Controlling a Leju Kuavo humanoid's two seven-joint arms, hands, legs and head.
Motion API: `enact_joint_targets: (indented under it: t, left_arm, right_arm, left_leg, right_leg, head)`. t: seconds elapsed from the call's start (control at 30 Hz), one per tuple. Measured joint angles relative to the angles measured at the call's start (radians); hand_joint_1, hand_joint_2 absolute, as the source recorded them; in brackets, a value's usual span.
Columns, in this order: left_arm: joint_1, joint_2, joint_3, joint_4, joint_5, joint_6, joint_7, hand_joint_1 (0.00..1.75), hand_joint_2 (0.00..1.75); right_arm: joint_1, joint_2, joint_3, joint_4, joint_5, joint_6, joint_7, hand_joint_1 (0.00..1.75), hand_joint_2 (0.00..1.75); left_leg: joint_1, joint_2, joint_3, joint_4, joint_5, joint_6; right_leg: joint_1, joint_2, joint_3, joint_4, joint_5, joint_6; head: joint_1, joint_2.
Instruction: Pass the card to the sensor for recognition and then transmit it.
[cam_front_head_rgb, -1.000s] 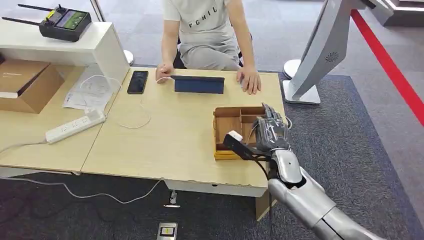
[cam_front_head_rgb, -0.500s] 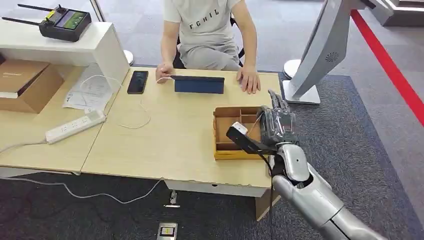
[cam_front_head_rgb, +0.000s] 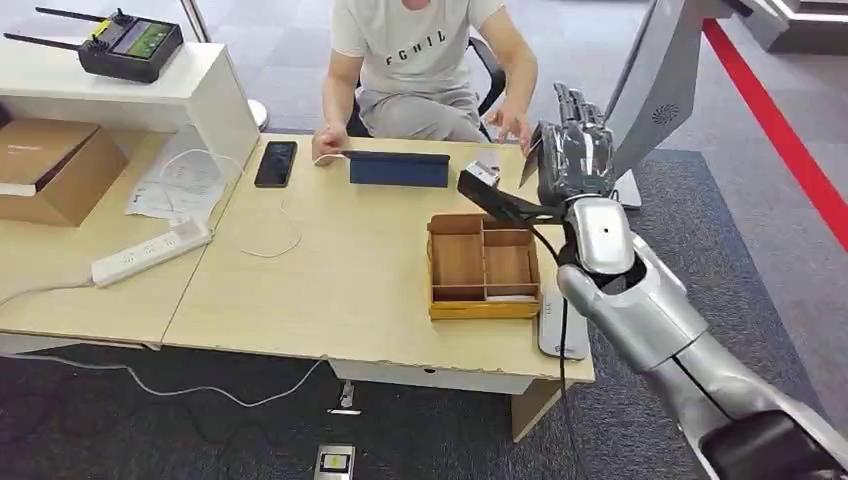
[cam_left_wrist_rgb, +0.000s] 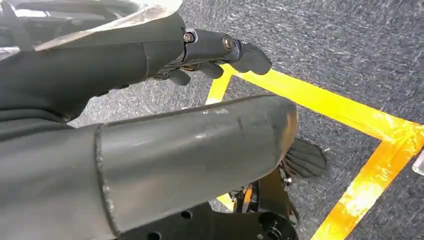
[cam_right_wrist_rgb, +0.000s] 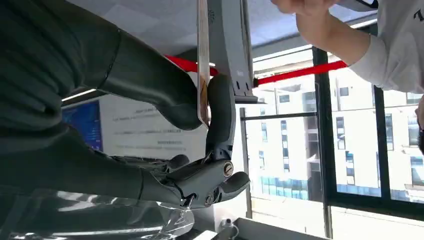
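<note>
Looking at your card (cam_right_wrist_rgb: 202, 60) first: it's a thin flat card seen almost edge-on in the right wrist view, pale, pinched between the thumb and a finger of the right hand (cam_front_head_rgb: 572, 158). In the head view that hand is raised above the far right corner of the table (cam_front_head_rgb: 330, 300), fingers pointing up, close to the person's hand (cam_front_head_rgb: 512, 122) and the silver kiosk stand (cam_front_head_rgb: 645, 100). You can't read any print on the card.

Your left hand (cam_left_wrist_rgb: 210, 55) hangs over the carpet near a yellow floor line, fingers open with nothing in them.

Count-wise: one wooden tray (cam_front_head_rgb: 483, 267) with several compartments, one blue tablet (cam_front_head_rgb: 398, 169), one black phone (cam_front_head_rgb: 275, 163), one power strip (cam_front_head_rgb: 150, 252), one cardboard box (cam_front_head_rgb: 50, 168), one controller (cam_front_head_rgb: 125, 45). The person's shirt reads "FGHIL".
</note>
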Motion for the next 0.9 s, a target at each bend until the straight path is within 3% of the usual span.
enact_joint_targets:
  t: [0.4, 0.63, 0.9]
  left_arm:
    - [-0.001, 0.002, 0.0, 0.0, 0.008, 0.0, 0.007, 0.0, 0.0]
    - [-0.001, 0.002, 0.0, 0.0, 0.009, -0.015, 0.013, 0.0, 0.0]
    - [-0.001, 0.002, 0.0, 0.0, 0.01, -0.024, 0.003, 0.0, 0.0]
  right_arm:
    - [-0.07, 0.042, 0.041, 0.132, 0.051, 0.002, 0.01, 1.75, 1.75]
    - [-0.074, 0.089, 0.066, 0.221, 0.06, -0.024, 0.014, 1.75, 1.75]
    - [-0.068, 0.108, 0.078, 0.254, 0.076, -0.004, 0.027, 1.75, 1.75]
  left_leg:
    - [0.0, 0.0, 0.0, 0.0, 0.0, 0.0]
    - [0.0, 0.0, 0.0, 0.0, 0.0, 0.0]
    - [0.0, 0.0, 0.0, 0.0, 0.0, 0.0]
  right_leg:
    - [0.0, 0.0, 0.0, 0.0, 0.0, 0.0]
    - [0.0, 0.0, 0.0, 0.0, 0.0, 0.0]
    - [0.0, 0.0, -0.001, 0.0, 0.0, 0.0]
  head:
    - [0.0, 0.0]
    - [0.0, 0.0]
    - [0.0, 0.0]
